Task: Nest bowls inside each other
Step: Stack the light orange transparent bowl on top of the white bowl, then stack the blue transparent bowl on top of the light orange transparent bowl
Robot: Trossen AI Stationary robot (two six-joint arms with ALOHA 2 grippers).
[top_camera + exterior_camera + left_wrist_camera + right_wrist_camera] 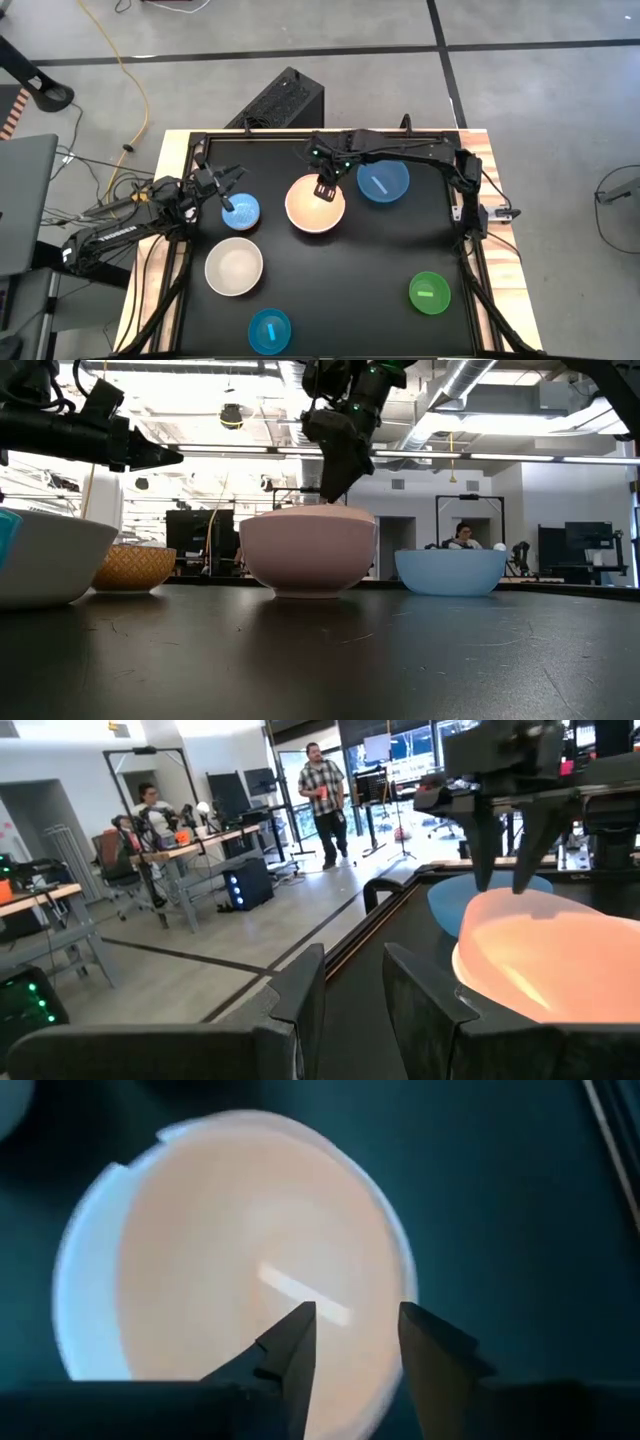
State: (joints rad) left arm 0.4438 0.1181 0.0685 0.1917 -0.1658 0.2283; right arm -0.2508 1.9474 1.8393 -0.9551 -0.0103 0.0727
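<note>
I had the right gripper (324, 191) spread over the pink bowl (315, 205) at upper centre, seemingly having let it go on the table.

Overhead and table-level views share the pink bowl (315, 205) — wrists close.

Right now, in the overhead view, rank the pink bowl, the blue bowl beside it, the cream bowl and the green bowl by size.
1. Round pink plastic bowl, under the right gripper.
2. Cream plastic bowl, only slightly smaller; nearly a tie.
3. Blue plastic bowl, partly covered by the arm, so unsure.
4. Small green plastic bowl, clearly smallest.
</note>
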